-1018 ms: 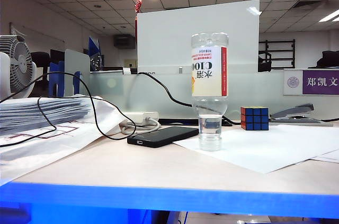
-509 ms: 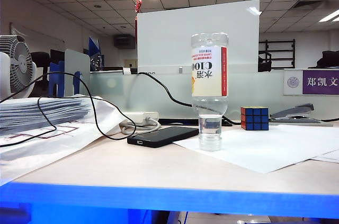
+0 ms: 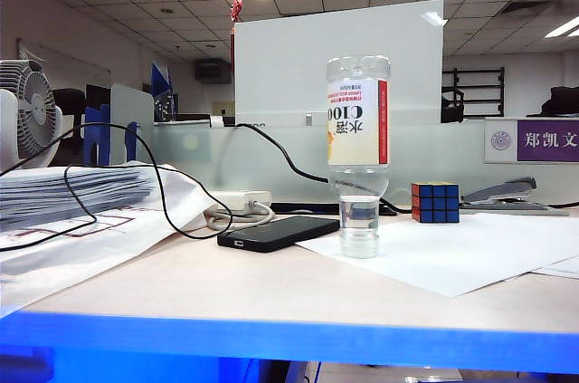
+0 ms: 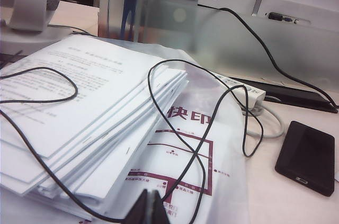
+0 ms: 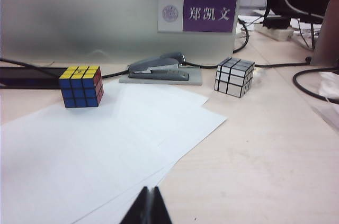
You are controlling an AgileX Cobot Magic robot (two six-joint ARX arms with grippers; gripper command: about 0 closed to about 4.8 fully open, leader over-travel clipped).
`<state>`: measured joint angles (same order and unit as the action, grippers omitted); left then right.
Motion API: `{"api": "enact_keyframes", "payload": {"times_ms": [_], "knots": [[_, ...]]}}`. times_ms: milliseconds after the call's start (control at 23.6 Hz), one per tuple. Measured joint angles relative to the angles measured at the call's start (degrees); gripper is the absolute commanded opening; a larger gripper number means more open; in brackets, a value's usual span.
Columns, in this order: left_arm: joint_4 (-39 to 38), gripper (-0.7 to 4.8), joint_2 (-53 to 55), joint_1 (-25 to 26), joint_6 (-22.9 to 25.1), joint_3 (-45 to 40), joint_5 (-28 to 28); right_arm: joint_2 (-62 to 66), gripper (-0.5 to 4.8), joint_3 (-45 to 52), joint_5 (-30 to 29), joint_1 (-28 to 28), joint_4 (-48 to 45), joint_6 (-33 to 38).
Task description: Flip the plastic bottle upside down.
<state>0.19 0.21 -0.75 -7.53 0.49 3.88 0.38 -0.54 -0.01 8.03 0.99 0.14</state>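
Task object: clear plastic bottle (image 3: 358, 155) with a white-yellow label and red stripe, standing inverted on its wide threaded neck, base uppermost, label text upside down
Bottle contents: a little clear liquid appears to sit in the neck; the body above looks empty
Bottle support: large white paper sheet (image 3: 452, 252) on the pale wooden table (image 3: 271, 288); the mouth rests on the sheet near its left edge
Left of the bottle: flat black rectangular device (image 3: 279, 232), just beside the sheet's edge; behind it a white power strip (image 3: 237, 201) with a looping black cable (image 3: 163, 186)
Right of the bottle: coloured Rubik's cube (image 3: 434, 202), blue faces toward the exterior camera, apart from the bottle and farther back; beyond it a grey stapler (image 3: 508, 195)
Far left: thick stack of printed white papers (image 3: 72, 193) lying on a translucent plastic bag with red print (image 4: 185, 166); a white desk fan (image 3: 27, 111) behind
Left gripper (image 4: 150, 209): dark fingertips pressed together, nothing between them, held level well above table height, short of the paper stack and bag; not seen in the exterior view
Right gripper (image 5: 149, 208): dark fingertips likewise closed and empty, held level short of the paper sheet's near edge, well apart from the bottle
Right wrist scene: Rubik's cube with yellow top, stapler, and a silver mirror cube (image 5: 234, 76) resting on bare table beside the sheet
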Motion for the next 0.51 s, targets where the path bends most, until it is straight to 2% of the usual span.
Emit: {"api": "enact_keyframes", "payload": {"times_ms": [509], "knots": [[-0.02, -0.03, 0.0, 0.0, -0.02, 0.0, 0.02, -0.22, -0.08, 0.0, 0.0, -5.09, 0.57, -0.02]]}}
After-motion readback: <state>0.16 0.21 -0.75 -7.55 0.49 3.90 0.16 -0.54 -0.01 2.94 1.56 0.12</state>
